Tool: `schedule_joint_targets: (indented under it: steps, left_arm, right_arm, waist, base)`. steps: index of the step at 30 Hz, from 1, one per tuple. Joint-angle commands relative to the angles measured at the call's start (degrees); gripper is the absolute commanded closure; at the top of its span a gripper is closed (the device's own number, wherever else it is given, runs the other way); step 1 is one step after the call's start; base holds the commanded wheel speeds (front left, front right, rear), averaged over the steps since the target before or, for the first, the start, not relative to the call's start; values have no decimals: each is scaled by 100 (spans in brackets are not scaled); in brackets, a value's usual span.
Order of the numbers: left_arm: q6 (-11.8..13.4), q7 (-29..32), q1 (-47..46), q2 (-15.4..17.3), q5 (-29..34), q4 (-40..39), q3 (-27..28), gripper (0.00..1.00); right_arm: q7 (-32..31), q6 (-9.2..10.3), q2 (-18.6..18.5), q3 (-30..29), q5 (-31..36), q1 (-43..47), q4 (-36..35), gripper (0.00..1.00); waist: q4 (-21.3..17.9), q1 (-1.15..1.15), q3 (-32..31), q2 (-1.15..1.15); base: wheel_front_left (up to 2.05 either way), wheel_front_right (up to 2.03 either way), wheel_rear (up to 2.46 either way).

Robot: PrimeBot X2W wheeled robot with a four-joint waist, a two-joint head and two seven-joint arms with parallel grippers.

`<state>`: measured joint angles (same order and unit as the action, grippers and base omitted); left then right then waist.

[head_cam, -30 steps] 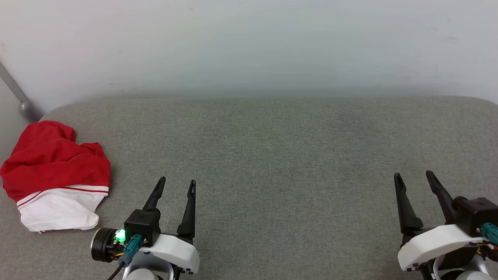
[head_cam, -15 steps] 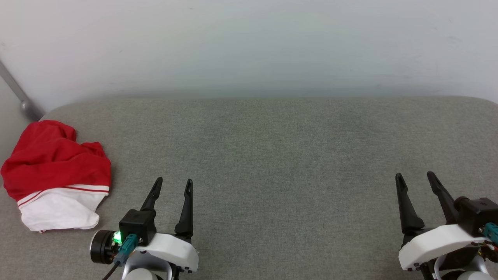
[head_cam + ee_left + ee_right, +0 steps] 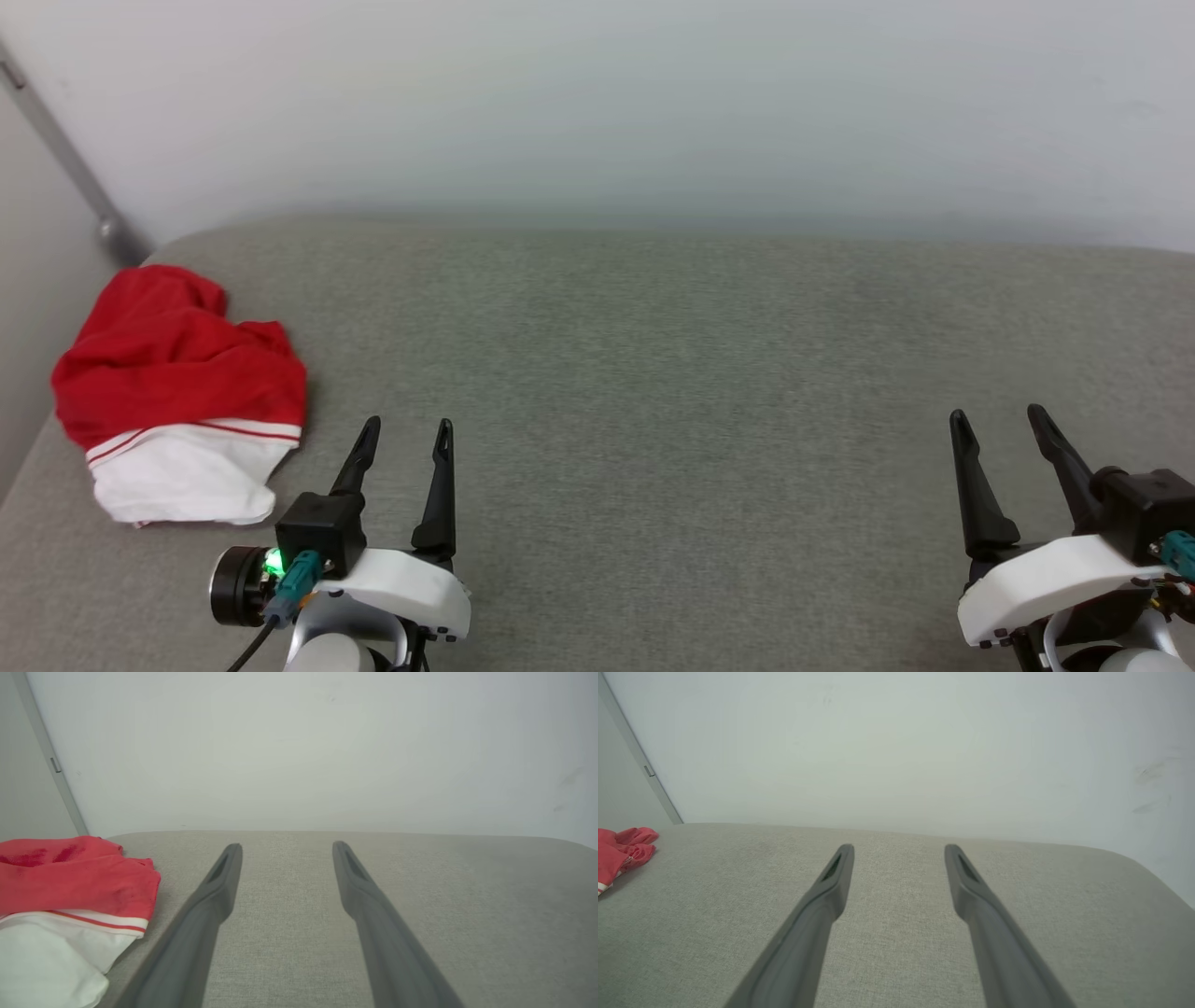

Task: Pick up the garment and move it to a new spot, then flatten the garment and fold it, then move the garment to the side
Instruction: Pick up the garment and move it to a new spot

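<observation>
Swinging left since a second ago, our head camera shifts the whole scene right in its view, while the crumpled red jersey T-shirt (image 3: 177,373), white sleeve and red-striped trim showing, lies heaped at the far-left edge of the grey fabric-covered surface (image 3: 653,355), close to the pale wall (image 3: 597,112). Our left gripper (image 3: 407,425) hovers near it, fingers spread and empty; our right gripper (image 3: 997,413), likewise spread and empty, hangs well apart. We judge the cloth light, limp and quick to bunch, best pinched at a raised red fold on top.
</observation>
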<state>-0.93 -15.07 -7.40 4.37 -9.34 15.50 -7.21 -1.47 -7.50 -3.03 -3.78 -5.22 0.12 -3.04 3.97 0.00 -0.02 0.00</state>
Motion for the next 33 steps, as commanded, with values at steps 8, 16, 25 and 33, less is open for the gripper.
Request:
schedule_joint_targets:
  steps: [8, 16, 25, 33]
  left_arm:
    - [121, -15, -19, -43, -63, -94, 210, 0]
    - [147, -15, -2, -32, -88, -136, 375, 0]
    - [146, -15, 82, -55, -184, -185, 584, 0]
    - [170, -15, 97, -68, -148, -197, 689, 0]
  right_arm:
    - [-50, 2, 20, 198, 136, -52, -132, 0]
    - [-55, 2, 17, 408, 216, -168, -87, 0]
    - [-33, 2, 16, 665, 173, -288, -48, 0]
    - [-16, 2, 16, 726, 135, -335, -52, 0]
  waist:
    - [1016, 0, 104, 0]
    - [1674, 0, 172, 0]
    - [2226, 0, 238, 0]
    - [2358, 0, 263, 0]
  base:
    - [0, 0, 0]
    - [0, 0, 0]
    - [0, 0, 0]
    - [0, 0, 0]
